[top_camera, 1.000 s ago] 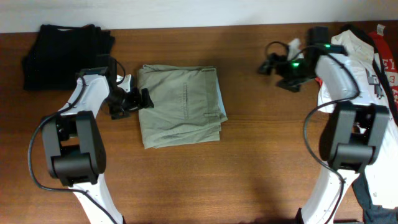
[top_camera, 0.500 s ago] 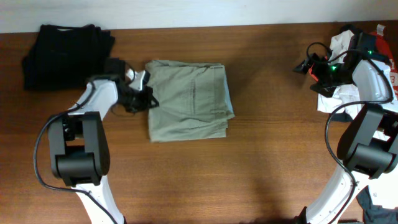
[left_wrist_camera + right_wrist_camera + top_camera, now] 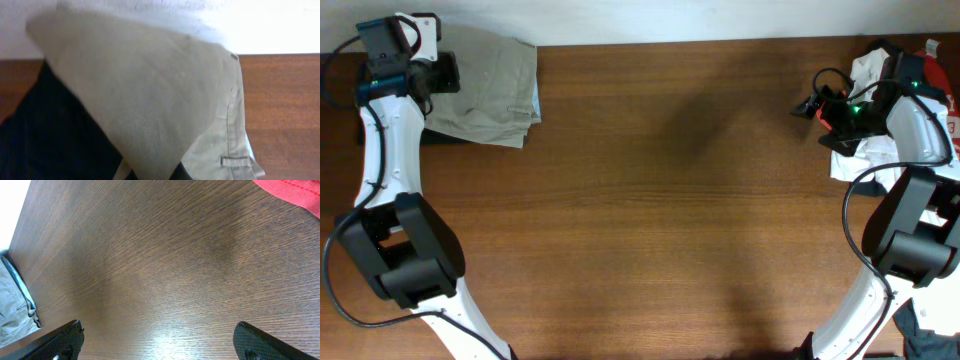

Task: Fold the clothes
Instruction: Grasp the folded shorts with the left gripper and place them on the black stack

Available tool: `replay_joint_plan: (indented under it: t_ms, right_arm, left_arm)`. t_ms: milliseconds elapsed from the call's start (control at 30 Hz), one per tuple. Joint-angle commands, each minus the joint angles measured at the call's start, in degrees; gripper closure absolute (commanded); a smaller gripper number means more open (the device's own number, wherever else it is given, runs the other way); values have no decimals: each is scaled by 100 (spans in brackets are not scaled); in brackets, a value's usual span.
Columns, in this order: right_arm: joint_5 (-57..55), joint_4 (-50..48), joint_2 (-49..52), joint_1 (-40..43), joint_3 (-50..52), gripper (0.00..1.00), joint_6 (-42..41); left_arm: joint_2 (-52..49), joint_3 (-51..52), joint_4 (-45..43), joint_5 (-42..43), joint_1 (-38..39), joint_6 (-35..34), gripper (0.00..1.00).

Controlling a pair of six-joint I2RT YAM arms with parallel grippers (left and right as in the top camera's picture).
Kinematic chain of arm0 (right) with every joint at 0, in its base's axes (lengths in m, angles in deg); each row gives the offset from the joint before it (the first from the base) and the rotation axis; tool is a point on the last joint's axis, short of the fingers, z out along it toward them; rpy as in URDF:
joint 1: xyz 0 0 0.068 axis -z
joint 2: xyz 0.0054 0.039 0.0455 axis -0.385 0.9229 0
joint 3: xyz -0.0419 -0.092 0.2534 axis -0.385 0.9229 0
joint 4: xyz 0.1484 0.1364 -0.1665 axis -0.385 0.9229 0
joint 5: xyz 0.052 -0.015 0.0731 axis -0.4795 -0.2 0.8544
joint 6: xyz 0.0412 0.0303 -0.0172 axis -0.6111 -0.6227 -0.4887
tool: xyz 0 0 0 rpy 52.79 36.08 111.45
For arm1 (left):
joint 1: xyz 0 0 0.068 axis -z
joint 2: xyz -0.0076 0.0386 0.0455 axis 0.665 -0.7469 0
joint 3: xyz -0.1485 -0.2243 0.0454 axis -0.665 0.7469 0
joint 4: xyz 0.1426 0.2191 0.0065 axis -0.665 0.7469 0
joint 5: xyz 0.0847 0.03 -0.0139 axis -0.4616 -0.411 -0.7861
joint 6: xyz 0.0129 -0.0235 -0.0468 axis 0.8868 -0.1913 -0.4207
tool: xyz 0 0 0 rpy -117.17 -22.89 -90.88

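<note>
The clothes (image 3: 485,85), a folded pale khaki-green garment with seams and a belt loop, are at the table's back left corner. They are held up partly over a black garment (image 3: 45,135). My left gripper (image 3: 445,72) sits at their left edge, shut on a fold of the khaki fabric (image 3: 150,100), which fills the left wrist view and hides the fingers. My right gripper (image 3: 810,105) hovers far to the right, open, with only bare wood between its fingertips (image 3: 65,340). The khaki clothes (image 3: 12,305) show small at the left edge of the right wrist view.
A heap of white and red garments (image 3: 880,70) lies at the back right by the right arm; red cloth (image 3: 295,192) shows in the right wrist view. The wooden table (image 3: 650,200) ends at a white wall behind.
My left gripper shut on the khaki clothes and carried them from the middle-left of the table to the back left corner, over the black garment. The right arm withdrew to the right.
</note>
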Motion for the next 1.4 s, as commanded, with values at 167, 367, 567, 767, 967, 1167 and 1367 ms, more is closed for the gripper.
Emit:
replay_joint_plan:
  t_ms: [167, 367, 567, 767, 967, 1167, 1367]
  right_arm:
    - [-52, 2, -61, -2, -90, 1, -42]
    - [-52, 2, -61, -2, -90, 1, -42]
    - [-52, 2, -61, -2, -90, 1, -42]
    - [-52, 2, -61, -2, -90, 1, -42]
    - [-52, 2, -61, -2, -90, 1, -42]
    - [-52, 2, -61, -2, -90, 1, -42]
    - [-52, 2, -61, -2, -90, 1, -42]
  left_arm:
    - [-50, -127, -597, -363, -295, 483, 99]
    - [-1102, -127, -1812, -601, -1014, 592, 90]
    - [-1086, -293, -1926, -785, -1513, 330, 23]
    - [-721, -516, -2385, 994, -1373, -1113, 99]
    - [-2210, -516, -3246, -52, -887, -1106, 99]
    - [-2682, -577, -2900, -363, -1093, -935, 96]
    - [-1191, -671, -2870, 824, -765, -1117, 81]
